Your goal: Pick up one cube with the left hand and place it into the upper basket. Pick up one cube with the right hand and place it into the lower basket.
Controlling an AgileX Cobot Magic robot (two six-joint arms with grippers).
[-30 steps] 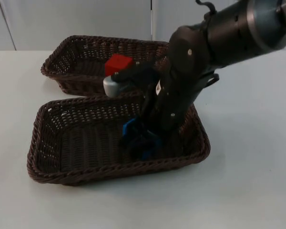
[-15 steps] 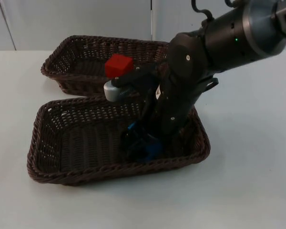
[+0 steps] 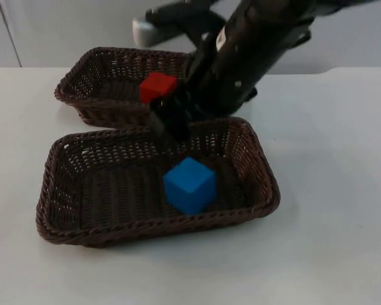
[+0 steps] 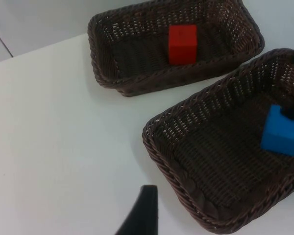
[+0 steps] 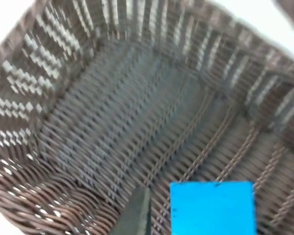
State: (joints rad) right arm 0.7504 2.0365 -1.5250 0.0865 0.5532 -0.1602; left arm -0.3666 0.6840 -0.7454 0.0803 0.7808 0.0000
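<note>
The blue cube (image 3: 189,185) (image 4: 282,131) (image 5: 213,208) rests loose on the floor of the lower basket (image 3: 47,184) (image 4: 157,147) (image 5: 19,98), right of its middle. My right gripper (image 3: 170,124) hangs open above that basket's far rim, lifted clear of the cube, nothing held. One of its fingertips (image 5: 136,215) shows beside the cube. The red cube (image 3: 157,87) (image 4: 182,44) sits in the upper basket (image 3: 70,95) (image 4: 95,49). My left gripper (image 4: 142,218) waits over the bare table, to the left of both baskets.
The two dark wicker baskets stand close together, one behind the other. White table top spreads to the left, right and front of them. The grey partition wall (image 3: 82,25) closes the back.
The right gripper has let go of the blue cube and risen up and back out of the lower basket. The cube stays on the basket floor.
</note>
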